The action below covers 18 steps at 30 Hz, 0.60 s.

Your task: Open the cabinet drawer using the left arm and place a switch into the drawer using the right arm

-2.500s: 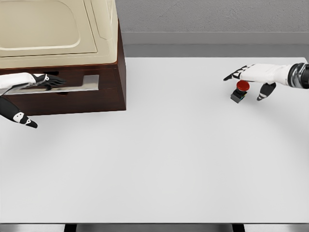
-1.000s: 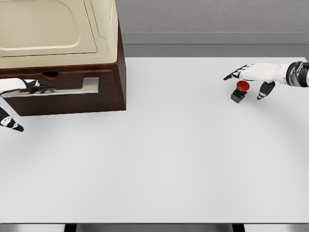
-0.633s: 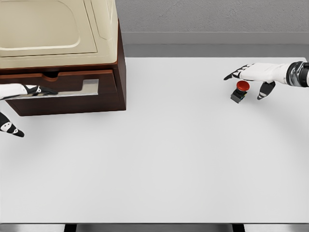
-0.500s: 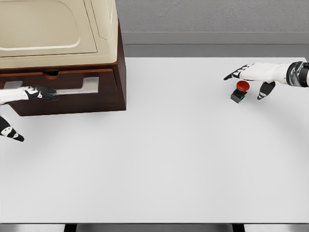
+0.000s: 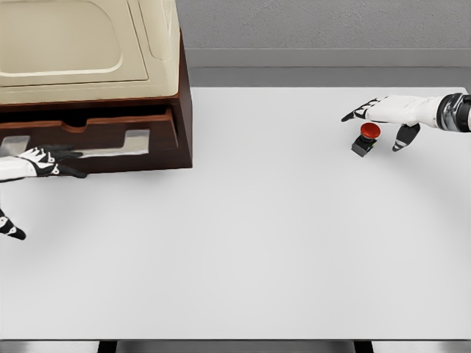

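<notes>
A dark wooden cabinet (image 5: 185, 110) with a cream top stands at the table's back left. Its drawer (image 5: 96, 131) is pulled partway out, its front lower and nearer than the cabinet face. My left hand (image 5: 53, 162) reaches in from the left edge with its fingers hooked on the drawer's silver handle (image 5: 110, 151) and its thumb hanging well below. The switch (image 5: 366, 138), a red button on a black base, sits on the table at the right. My right hand (image 5: 383, 112) hovers just over it with fingers spread, holding nothing.
The white table (image 5: 257, 243) stretches wide between the cabinet and the switch. A grey wall and ledge (image 5: 324, 59) run along the back. The table's front edge lies near the bottom of the picture.
The left hand has drawn back toward me and the drawer has slid out with it, showing a dark gap under the cabinet top. The right hand and switch have stayed put.
</notes>
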Motion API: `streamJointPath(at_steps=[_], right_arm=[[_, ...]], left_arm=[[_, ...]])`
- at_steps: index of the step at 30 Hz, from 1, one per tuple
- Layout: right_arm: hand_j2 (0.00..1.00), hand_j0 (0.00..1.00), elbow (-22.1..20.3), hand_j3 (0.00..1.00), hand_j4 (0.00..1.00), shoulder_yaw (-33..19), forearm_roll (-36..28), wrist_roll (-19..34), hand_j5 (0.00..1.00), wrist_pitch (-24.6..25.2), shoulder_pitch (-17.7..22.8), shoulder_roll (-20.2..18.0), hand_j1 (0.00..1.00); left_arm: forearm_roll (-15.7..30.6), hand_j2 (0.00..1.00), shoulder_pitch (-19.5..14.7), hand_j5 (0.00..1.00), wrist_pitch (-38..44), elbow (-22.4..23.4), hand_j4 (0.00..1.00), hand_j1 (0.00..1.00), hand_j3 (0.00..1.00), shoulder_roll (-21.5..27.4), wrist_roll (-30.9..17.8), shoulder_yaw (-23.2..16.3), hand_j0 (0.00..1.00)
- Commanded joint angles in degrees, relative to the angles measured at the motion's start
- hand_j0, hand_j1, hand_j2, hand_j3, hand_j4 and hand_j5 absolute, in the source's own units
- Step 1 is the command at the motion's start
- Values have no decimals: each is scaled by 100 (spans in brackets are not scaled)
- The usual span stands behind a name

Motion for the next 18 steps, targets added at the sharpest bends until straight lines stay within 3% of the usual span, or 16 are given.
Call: streamJointPath(at_steps=[1,13,18], right_arm=[[100,100,-7,100,100,-9,-25,-2,100,14,0,-6,100],[100,100,-7,100,100,-1,-25,-2,100,14,9,-6,100],[100,100,-7,100,100,-1,-25,-2,100,14,9,-6,100]], left_arm=[[1,100,12,100,-215,1,100,100,100,124,-11,-119,100],[54,100,12,100,-1217,1,100,100,100,660,-11,-567,100],[54,100,12,100,-1254,1,100,100,100,844,-11,-716,100]])
